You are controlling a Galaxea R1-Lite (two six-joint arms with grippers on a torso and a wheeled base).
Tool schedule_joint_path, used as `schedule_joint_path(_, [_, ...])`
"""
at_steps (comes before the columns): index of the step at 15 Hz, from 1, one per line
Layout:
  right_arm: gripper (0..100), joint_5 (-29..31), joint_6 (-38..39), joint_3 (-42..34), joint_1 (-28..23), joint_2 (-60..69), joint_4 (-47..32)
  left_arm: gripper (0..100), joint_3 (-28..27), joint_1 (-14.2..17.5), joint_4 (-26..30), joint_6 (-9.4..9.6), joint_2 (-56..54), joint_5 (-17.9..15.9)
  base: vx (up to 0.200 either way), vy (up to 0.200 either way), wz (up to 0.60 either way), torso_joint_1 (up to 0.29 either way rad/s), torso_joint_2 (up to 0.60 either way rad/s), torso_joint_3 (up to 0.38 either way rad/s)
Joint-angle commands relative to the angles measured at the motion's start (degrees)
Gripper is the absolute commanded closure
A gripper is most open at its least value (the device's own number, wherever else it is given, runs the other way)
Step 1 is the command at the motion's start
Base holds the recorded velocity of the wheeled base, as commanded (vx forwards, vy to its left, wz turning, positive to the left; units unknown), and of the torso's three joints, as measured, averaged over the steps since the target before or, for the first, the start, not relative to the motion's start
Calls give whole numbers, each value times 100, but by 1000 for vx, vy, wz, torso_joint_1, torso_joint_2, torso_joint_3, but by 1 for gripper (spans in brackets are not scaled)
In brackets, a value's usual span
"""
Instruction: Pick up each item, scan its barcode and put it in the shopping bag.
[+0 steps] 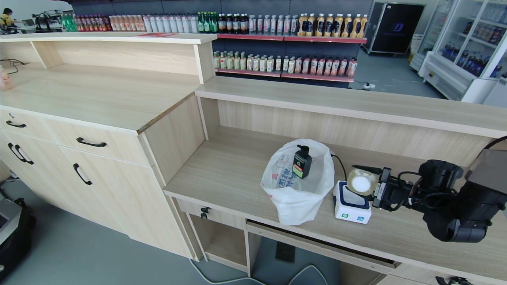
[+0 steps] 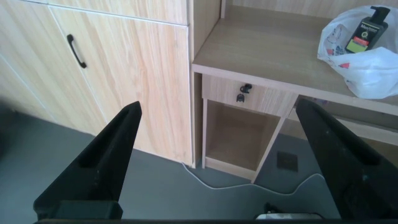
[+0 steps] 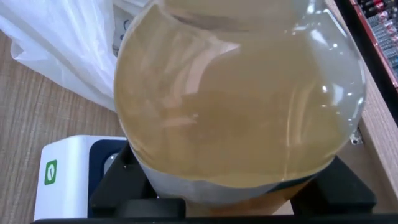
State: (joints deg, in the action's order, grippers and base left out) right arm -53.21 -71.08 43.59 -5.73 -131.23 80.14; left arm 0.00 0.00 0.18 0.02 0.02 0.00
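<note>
A round clear jar (image 1: 361, 183) of amber contents, with a white end facing up, is held just above the white and blue scanner (image 1: 351, 204) on the lower desk. My right gripper (image 1: 374, 187) is shut on it from the right. In the right wrist view the jar (image 3: 239, 93) looms close, with the scanner (image 3: 68, 174) beneath and the bag (image 3: 56, 43) beside it. The white plastic shopping bag (image 1: 297, 190) stands left of the scanner and holds a black pump bottle (image 1: 302, 161) and a printed packet (image 1: 283, 176). My left gripper (image 2: 217, 174) is held open, nearly level, higher than the desk top, with the bag (image 2: 367, 68) far off.
A raised ledge (image 1: 348, 105) runs behind the desk. A taller counter with drawers (image 1: 91, 99) stands to the left. The scanner's black cable (image 1: 340, 164) trails behind the bag. Bare desk top (image 1: 225, 170) lies left of the bag. Drink shelves (image 1: 285, 39) line the room behind.
</note>
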Motion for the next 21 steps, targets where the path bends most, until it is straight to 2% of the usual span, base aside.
schedule_joint_path(1, [100, -23, -2, 211, 98, -166, 2, 0, 0, 0, -1, -2, -2, 0, 0, 0, 0, 0, 0, 0])
schedule_joint_path(21, [100, -31, -2, 325, 274, -359, 2, 0, 0, 0, -1, -2, -2, 0, 0, 0, 0, 0, 0, 0])
